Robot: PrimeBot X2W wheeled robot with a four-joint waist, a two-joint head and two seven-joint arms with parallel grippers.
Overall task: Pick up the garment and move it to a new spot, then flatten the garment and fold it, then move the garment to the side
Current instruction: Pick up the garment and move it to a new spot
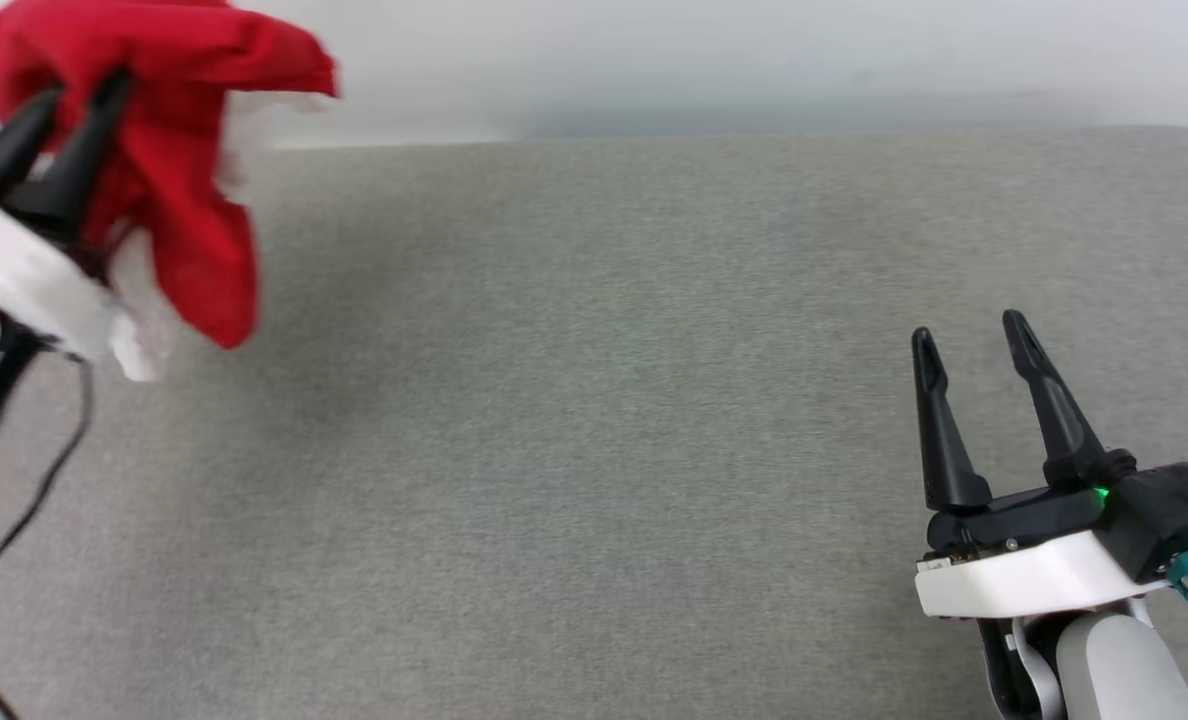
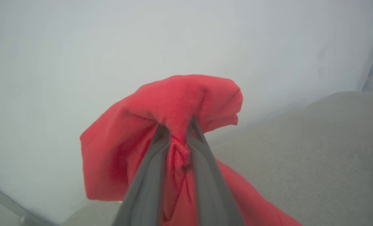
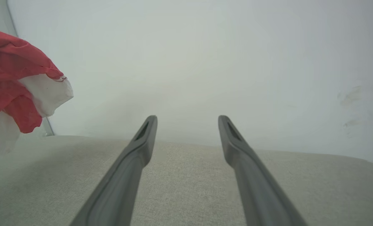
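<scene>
Fingers (image 2: 148, 175) of the left gripper (image 1: 84, 90) are clamped on a bunched fold of the garment (image 2: 180, 97), with red cloth squeezed between the two tips and ballooning above them. The garment hangs clear of the grey upholstered surface (image 1: 604, 400) at its far left, up against the pale wall (image 1: 754, 60). A red lobe and white sleeve fabric droop below the grip; the lower edges are blurred. The print is not visible in this bundle. A pinch on a gathered fold, not an edge, probably serves only for carrying: it lifts the whole thin jersey at once but leaves it crumpled, so flattening will likely call for a fresh grasp at a hem or shoulder. The right gripper (image 1: 968, 328) has its fingers (image 3: 130, 169) spread wide apart and holds nothing. It is raised well above the near right of the surface, well apart from the cloth. I read that as waiting out of the carry path, already set to take a second corner. The broad bare stretch between the arms looks like the landing spot. Judged stage: first step, transport under way, garment not yet set down. Risk: thin fabric slipping from a narrow pinch.
</scene>
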